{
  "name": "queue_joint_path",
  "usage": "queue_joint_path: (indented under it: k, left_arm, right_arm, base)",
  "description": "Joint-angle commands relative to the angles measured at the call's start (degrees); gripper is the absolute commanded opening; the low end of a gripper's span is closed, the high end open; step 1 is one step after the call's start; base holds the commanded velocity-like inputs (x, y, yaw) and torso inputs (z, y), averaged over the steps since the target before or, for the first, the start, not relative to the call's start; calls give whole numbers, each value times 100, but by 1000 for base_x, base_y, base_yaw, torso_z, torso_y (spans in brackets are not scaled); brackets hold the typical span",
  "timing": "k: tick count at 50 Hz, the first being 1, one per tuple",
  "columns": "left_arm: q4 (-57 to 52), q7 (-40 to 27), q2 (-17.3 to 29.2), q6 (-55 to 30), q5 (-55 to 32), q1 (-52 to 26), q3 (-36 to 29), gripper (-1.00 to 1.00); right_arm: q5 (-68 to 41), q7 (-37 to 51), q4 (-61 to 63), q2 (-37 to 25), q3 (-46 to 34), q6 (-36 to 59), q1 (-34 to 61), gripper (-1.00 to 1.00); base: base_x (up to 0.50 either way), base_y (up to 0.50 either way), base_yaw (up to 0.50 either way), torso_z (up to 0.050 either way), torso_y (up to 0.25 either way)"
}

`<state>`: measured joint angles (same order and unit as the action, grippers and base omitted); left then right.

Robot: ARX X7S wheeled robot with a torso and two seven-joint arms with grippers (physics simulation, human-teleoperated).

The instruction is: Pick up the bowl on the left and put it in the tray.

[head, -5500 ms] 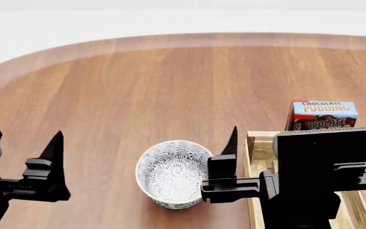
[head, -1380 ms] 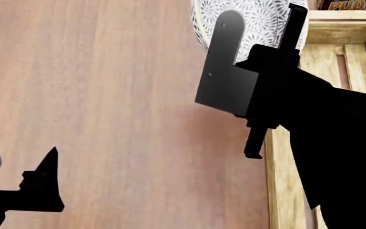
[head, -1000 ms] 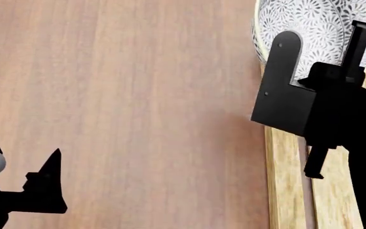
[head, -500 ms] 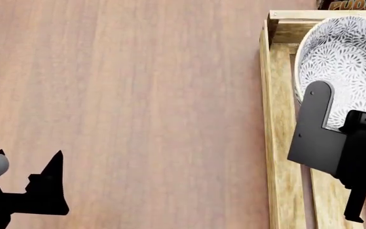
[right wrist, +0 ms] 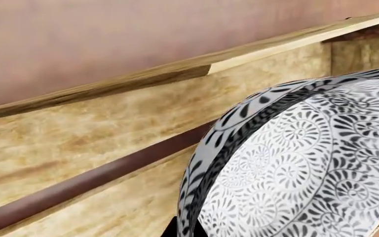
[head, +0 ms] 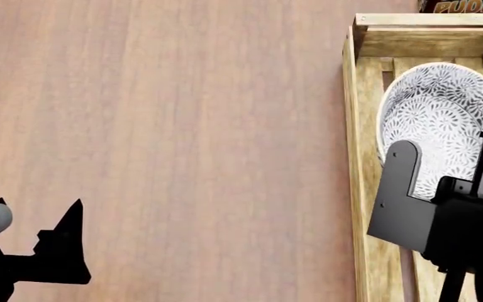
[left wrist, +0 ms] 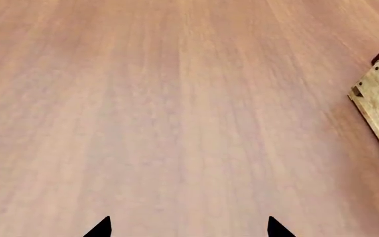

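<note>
The floral grey-black bowl [head: 443,119] hangs tilted inside the far part of the light-wood tray [head: 355,163], its opening facing the head camera. My right gripper [head: 447,189] is shut on the bowl's near rim. In the right wrist view its black tips [right wrist: 189,229] pinch the rim of the bowl [right wrist: 295,163] above the tray's slats [right wrist: 110,138]. I cannot tell if the bowl touches the slats. My left gripper [head: 36,204] stays open over bare table at the near left, nothing between its tips [left wrist: 189,227]. One corner of the tray [left wrist: 377,94] shows in the left wrist view.
A chocolate pudding box [head: 464,6] stands just beyond the tray's far end. The wooden table [head: 183,126] stretches left of the tray. The tray's near part is covered by my right arm.
The right gripper has carried the bowl rightward from the table over the tray's wall, and it now sits lower and nearer inside the tray. The left gripper has not moved.
</note>
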<state>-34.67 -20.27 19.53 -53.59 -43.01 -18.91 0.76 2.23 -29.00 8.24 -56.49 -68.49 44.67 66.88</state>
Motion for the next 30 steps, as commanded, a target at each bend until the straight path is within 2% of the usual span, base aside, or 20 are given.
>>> queue_joint_path:
  k: [1, 10, 30]
  left_arm:
    - [1, -32, 23, 4, -19, -8, -16, 100]
    - [-11, -58, 33, 1, -33, -20, -49, 100]
    - [-25, -115, 63, 10, -72, -28, -76, 100]
  right_arm:
    - [135, 50, -178, 41, -61, -123, -100, -100]
    - [57, 83, -43, -123, -35, -37, -230, -100]
    - [100, 70, -263, -1, -114, -142, -274, -100]
  base:
    - [0, 0, 0, 0, 0]
    - [0, 0, 0, 0, 0]
    - [0, 0, 0, 0, 0]
